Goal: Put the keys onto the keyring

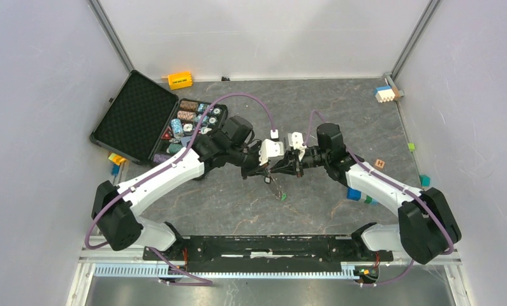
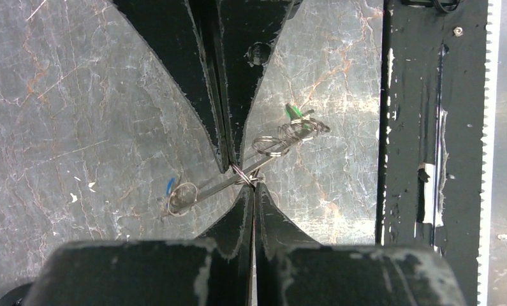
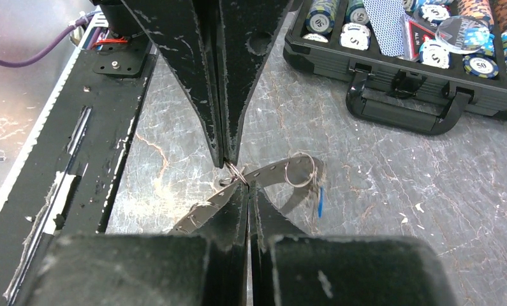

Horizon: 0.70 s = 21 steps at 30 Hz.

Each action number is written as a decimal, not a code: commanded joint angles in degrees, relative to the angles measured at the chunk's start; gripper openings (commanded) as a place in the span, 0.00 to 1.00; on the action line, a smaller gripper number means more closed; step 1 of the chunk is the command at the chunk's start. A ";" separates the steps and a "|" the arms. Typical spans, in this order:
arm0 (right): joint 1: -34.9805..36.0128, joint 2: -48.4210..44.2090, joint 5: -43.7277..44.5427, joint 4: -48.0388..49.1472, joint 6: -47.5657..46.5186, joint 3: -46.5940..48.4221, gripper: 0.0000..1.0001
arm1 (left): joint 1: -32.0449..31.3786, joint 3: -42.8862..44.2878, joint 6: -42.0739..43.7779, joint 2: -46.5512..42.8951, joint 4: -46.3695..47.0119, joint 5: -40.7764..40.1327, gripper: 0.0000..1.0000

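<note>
Tip to tip above the table [image 2: 78, 95], my left gripper [image 2: 252, 191] and right gripper [image 3: 247, 188] both clamp the keyring [image 2: 212, 186] mid-threading; next, I reckon, work the small split ring [image 2: 244, 175] round.

Grey table [image 1: 340, 115], open chip case [image 1: 150, 121], orange block [image 1: 180, 80]

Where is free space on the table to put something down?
Bare table lies at the back, between the poker chip case and the white block, and in front, between the held keyring and the base rail. Crowded: the centre, where left gripper and right gripper meet, and the right edge with small blocks.
</note>
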 commanded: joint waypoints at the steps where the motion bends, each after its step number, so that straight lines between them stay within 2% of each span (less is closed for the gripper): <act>1: 1.26 -1.87 -4.66 0.66 -2.60 -0.09 0.00 | -0.72 1.74 -0.29 -0.53 7.18 -1.27 0.02; 8: 0.31 -2.83 -6.34 -1.38 -4.74 0.50 0.00 | -0.65 0.56 0.83 -2.18 7.29 -3.78 0.12; 14: -0.70 -3.31 -6.16 -2.51 -4.65 1.54 0.00 | 0.03 -1.26 0.72 -3.73 7.92 -5.64 0.39; 18: -1.09 -3.55 -4.90 -2.68 -3.67 2.28 0.00 | 0.79 -2.95 0.84 -5.69 8.84 -6.18 0.53; 21: -1.59 -3.75 -4.34 -1.31 -2.31 2.01 0.00 | 1.68 -3.89 1.17 -7.37 9.03 -5.92 0.59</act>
